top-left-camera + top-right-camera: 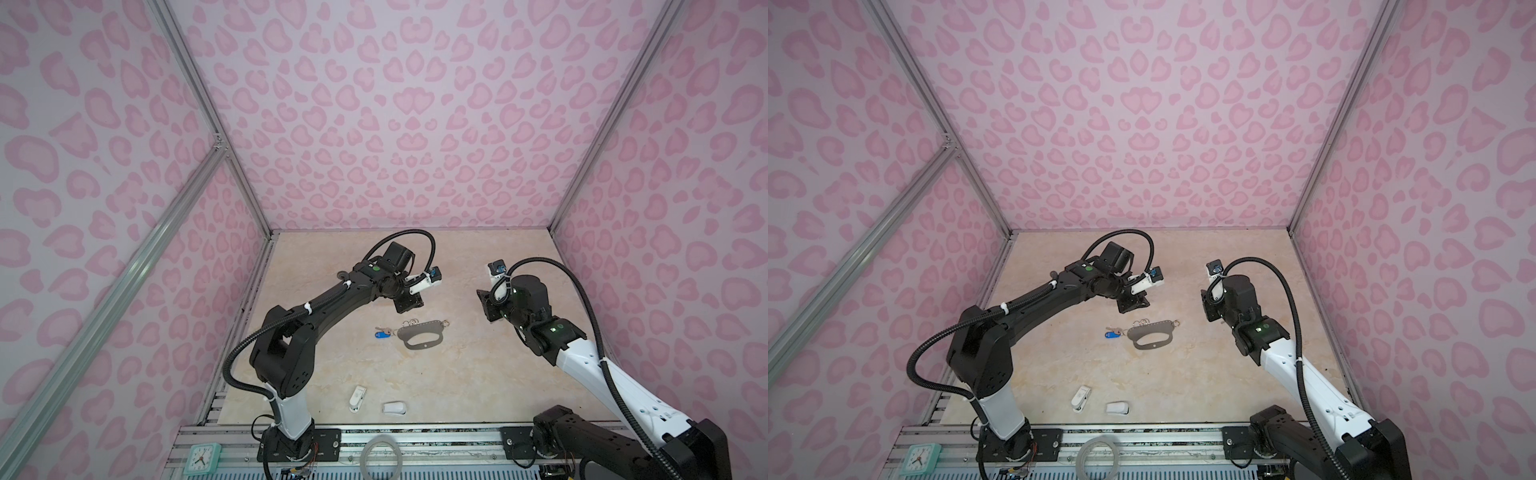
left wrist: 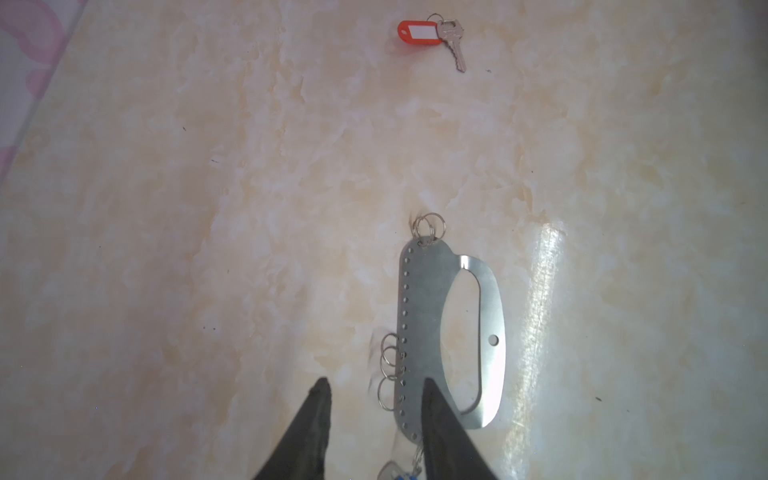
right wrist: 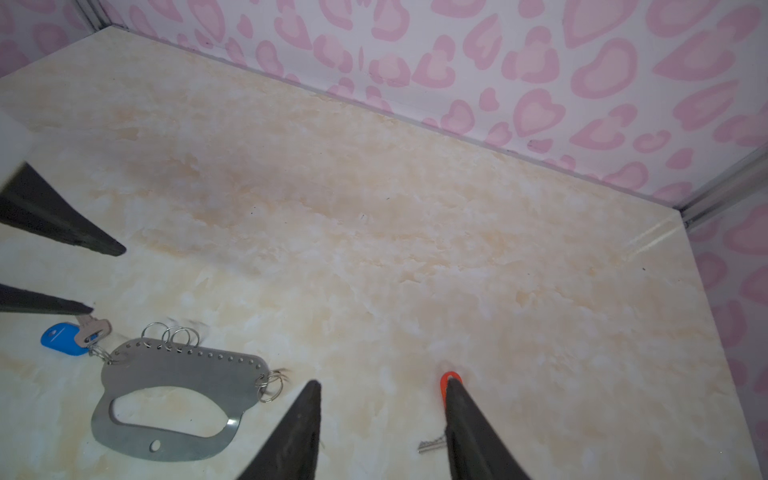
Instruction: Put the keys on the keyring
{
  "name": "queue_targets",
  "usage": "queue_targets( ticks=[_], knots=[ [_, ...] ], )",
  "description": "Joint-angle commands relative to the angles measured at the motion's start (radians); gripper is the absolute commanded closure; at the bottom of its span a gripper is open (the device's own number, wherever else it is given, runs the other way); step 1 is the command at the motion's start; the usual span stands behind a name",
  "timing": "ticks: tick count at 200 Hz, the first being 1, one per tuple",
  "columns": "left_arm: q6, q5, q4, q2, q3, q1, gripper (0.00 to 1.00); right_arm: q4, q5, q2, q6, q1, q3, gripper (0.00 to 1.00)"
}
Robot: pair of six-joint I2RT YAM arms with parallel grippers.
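The keyring (image 1: 419, 327) (image 1: 1150, 326) lies flat mid-table, a grey plate (image 2: 424, 299) (image 3: 187, 370) with wire rings along one edge. The blue-tagged key (image 1: 381, 333) (image 1: 1111, 334) (image 3: 62, 338) lies at the plate's left end, and a small ring there seems to link the two. My left gripper (image 2: 376, 388) (image 3: 102, 279) hangs open over that end, holding nothing. The red-tagged key (image 2: 419, 32) lies loose to the right of the plate. My right gripper (image 3: 382, 385) stands open above it, and one finger hides most of the red tag (image 3: 449, 378). That key does not show in the top views.
Two small white plastic pieces (image 1: 357, 399) (image 1: 394, 408) lie near the table's front edge. A pale grey hoop (image 1: 381, 457) and a mint clock (image 1: 202, 458) rest on the front rail. Pink patterned walls close in the back and both sides.
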Motion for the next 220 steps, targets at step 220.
queue_targets(
  ticks=[220],
  knots=[
    [-0.188, -0.134, 0.164, 0.257, 0.068, -0.165, 0.69, -0.064, -0.002, -0.005, 0.143, -0.077, -0.016, 0.52]
  ],
)
